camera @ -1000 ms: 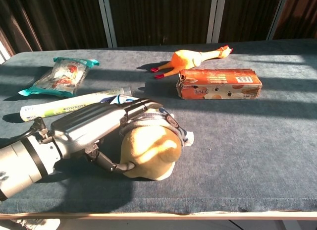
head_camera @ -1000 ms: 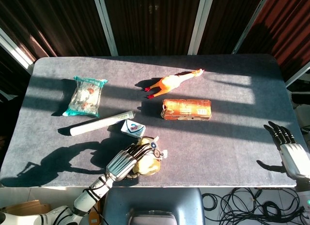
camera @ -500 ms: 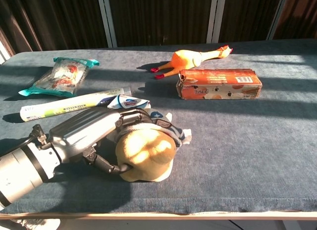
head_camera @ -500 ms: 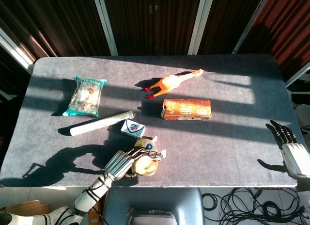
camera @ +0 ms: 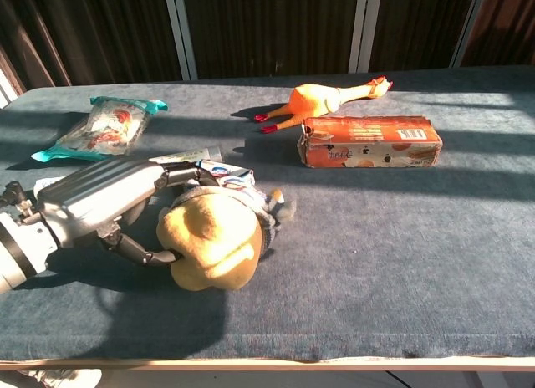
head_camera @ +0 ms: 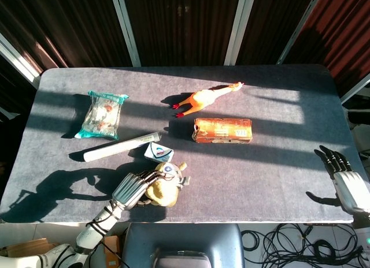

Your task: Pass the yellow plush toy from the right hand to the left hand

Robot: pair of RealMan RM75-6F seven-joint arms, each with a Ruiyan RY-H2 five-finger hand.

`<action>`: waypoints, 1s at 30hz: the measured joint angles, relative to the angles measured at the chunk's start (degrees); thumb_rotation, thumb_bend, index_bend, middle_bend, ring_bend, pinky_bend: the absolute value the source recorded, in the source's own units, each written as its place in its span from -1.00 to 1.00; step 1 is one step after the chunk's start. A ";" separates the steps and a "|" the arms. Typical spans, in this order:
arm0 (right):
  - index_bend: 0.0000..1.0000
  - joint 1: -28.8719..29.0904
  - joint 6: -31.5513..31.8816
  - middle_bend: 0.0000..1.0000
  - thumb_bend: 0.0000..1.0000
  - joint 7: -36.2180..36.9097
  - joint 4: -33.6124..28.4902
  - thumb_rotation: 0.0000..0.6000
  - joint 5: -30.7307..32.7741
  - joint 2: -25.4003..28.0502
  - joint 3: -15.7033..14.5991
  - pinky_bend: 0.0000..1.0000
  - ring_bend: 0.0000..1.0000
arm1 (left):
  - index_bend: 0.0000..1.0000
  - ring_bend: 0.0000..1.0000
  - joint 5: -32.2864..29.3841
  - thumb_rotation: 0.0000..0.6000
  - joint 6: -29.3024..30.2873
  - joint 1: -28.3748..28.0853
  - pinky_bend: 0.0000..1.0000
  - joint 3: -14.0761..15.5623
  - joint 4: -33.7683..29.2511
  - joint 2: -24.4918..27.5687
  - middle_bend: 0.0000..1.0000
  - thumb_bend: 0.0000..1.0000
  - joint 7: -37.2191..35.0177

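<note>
Yellow plush toy (camera: pixel 207 240) held in left hand over grey table (camera: pixel 401 237) before dark slatted wall (head_camera: pixel 179 25)

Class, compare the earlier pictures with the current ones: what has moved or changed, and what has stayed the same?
The left hand, holding the yellow plush toy, has carried it leftward along the table's near edge. The right hand stays open at the right edge. The rubber chicken, orange box and snack bag have not moved.

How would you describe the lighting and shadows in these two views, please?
Head view: hard low sunlight crosses the table in bright bands, and the left hand casts a long dark shadow to its left. Chest view: the yellow plush toy glows warm, with the left hand partly in shade.
</note>
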 measured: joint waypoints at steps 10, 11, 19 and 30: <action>-1.00 0.31 -0.55 -1.00 -0.94 -1.64 -0.20 1.00 -1.62 -0.64 -0.39 -1.00 -1.00 | 0.61 0.45 0.51 1.00 8.20 4.56 0.46 0.55 -5.74 12.13 0.61 -0.24 1.01; -1.00 0.36 -0.61 -1.00 -0.94 -1.78 -0.18 1.00 -1.77 -0.78 -0.44 -1.00 -1.00 | 0.61 0.45 0.61 1.00 9.41 5.36 0.46 0.75 -5.65 12.61 0.61 -0.24 0.59; -1.00 1.49 -2.21 -1.00 -0.94 -1.12 0.53 1.00 -4.76 -1.46 -1.62 -1.00 -1.00 | 0.61 0.45 0.91 1.00 18.54 12.59 0.46 2.34 0.32 14.39 0.61 -0.24 -4.79; -1.00 2.86 -4.69 -1.00 -0.94 -2.49 0.81 1.00 -5.84 -2.74 -2.72 -1.00 -1.00 | 0.55 0.41 2.44 1.00 24.07 17.82 0.42 4.35 7.69 14.37 0.55 -0.24 -9.55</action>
